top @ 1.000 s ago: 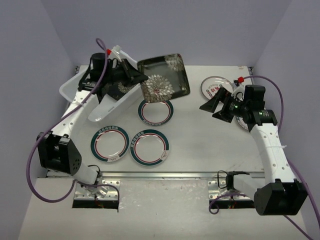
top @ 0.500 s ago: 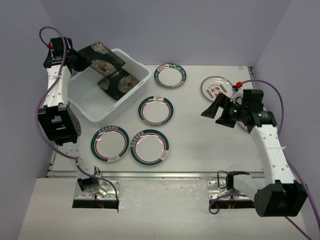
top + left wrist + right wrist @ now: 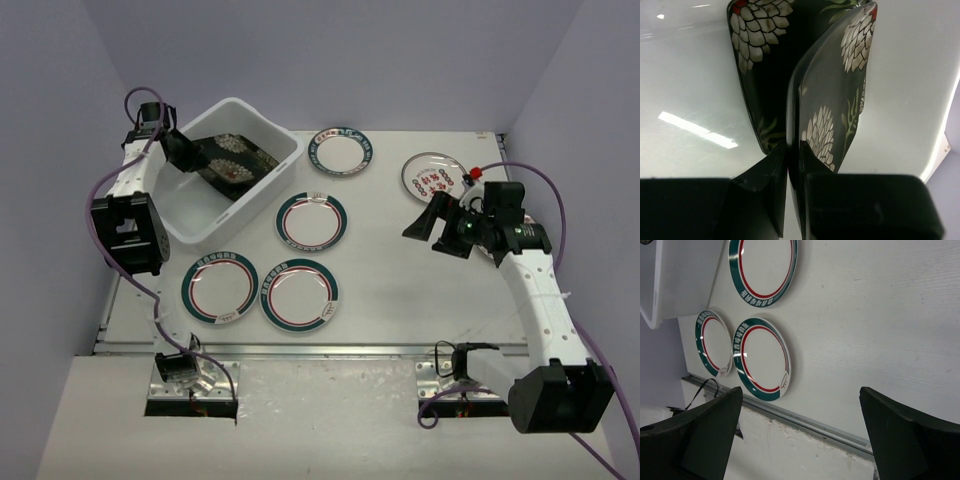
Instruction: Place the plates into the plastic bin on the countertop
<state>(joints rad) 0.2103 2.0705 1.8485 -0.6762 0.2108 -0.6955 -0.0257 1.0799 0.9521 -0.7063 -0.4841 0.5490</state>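
Note:
The plastic bin (image 3: 275,140) stands at the back left of the countertop (image 3: 400,290). My left gripper (image 3: 184,152) is inside it, shut on the edge of a square black plate with white flowers (image 3: 232,160). In the left wrist view my gripper (image 3: 794,145) pinches that plate (image 3: 840,100) on edge, with a second black plate (image 3: 757,60) lying behind it on the bin floor (image 3: 685,75). Several teal-and-red ringed plates (image 3: 311,220) (image 3: 342,151) (image 3: 220,288) (image 3: 299,295) and a red-character plate (image 3: 434,176) lie on the countertop. My right gripper (image 3: 430,222) is open and empty above the table.
The right wrist view shows my open gripper (image 3: 800,390) over bare countertop, ringed plates (image 3: 762,357) (image 3: 714,342) (image 3: 762,270), the bin's corner (image 3: 670,285) and the metal rail (image 3: 805,422) at the near edge (image 3: 350,349). Purple walls close in the back and sides.

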